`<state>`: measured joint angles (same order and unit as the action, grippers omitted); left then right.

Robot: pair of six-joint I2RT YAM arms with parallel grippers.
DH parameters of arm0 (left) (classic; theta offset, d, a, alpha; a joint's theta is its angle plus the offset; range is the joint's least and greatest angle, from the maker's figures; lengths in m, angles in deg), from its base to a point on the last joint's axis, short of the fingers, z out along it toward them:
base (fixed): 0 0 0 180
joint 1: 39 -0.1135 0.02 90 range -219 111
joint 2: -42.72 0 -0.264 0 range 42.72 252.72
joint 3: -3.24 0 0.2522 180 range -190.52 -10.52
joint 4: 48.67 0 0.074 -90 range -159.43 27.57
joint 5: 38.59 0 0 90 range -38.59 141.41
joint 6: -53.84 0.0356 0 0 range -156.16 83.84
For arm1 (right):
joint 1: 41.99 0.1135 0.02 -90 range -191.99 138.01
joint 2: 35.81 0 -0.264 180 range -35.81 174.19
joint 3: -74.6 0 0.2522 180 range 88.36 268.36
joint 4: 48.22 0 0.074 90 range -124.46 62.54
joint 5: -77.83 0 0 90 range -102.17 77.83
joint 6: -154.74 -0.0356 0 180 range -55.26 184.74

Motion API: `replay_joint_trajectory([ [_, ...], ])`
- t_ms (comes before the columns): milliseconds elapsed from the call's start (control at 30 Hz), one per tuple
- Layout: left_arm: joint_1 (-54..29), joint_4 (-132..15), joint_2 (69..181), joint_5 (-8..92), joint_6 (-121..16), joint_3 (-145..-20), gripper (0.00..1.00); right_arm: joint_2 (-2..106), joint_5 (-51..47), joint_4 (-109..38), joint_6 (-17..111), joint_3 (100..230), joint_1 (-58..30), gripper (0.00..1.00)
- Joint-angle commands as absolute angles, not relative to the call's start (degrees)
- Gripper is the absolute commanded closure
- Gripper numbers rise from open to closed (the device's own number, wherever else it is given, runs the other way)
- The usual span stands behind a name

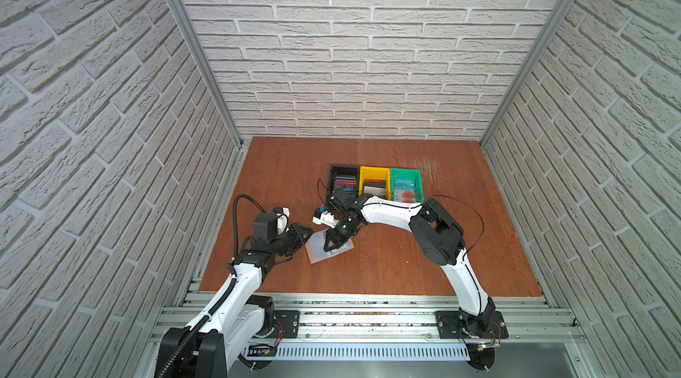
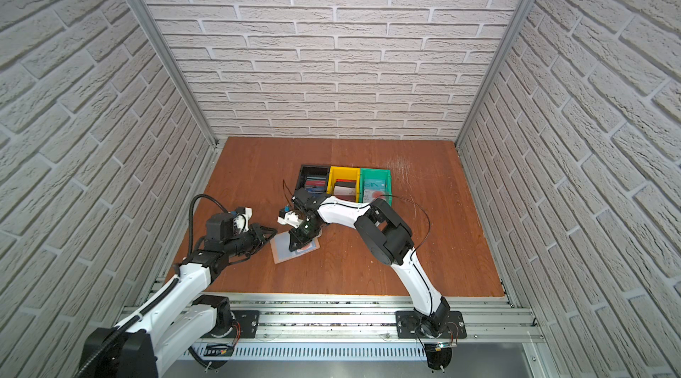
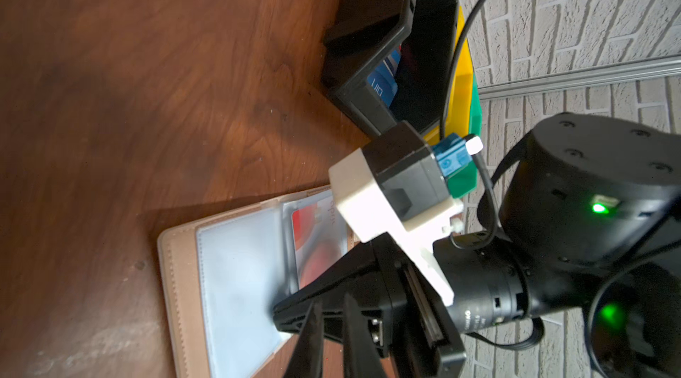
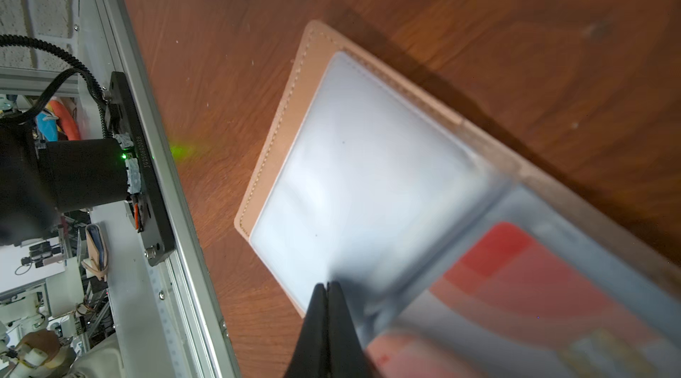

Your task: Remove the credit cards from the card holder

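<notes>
The tan card holder (image 1: pixel 317 251) (image 2: pixel 282 252) lies open on the wooden table, pale clear sleeves up. One sleeve page (image 3: pixel 239 276) (image 4: pixel 368 173) looks empty. The page beside it holds a pale credit card with red on it (image 3: pixel 313 247) (image 4: pixel 516 265). My right gripper (image 1: pixel 325 248) (image 4: pixel 328 284) is shut, and its tips rest on the empty sleeve near the fold. My left gripper (image 1: pixel 308 233) (image 3: pixel 331 300) sits low at the holder's left edge, jaws a narrow gap apart with only wood showing between them.
Behind the holder stand a black bin (image 1: pixel 344 173), a yellow bin (image 1: pixel 374 172) and a green bin (image 1: pixel 406 173), each with cards inside. A blue card (image 3: pixel 383 81) shows in the black bin. The right arm's forearm crosses in front of the bins.
</notes>
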<state>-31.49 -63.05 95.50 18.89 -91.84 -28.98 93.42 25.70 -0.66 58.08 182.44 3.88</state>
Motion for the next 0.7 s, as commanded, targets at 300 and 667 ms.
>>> replay_joint_trajectory([
  [300,-31.25,-43.81,109.33,14.69,-94.89,-25.39,0.85,85.75,20.01,2.94,60.42,181.93,2.46,0.94],
  [667,-29.07,-39.16,117.31,14.38,-94.47,-27.03,0.85,85.78,16.87,2.95,59.47,177.43,-2.86,0.94],
])
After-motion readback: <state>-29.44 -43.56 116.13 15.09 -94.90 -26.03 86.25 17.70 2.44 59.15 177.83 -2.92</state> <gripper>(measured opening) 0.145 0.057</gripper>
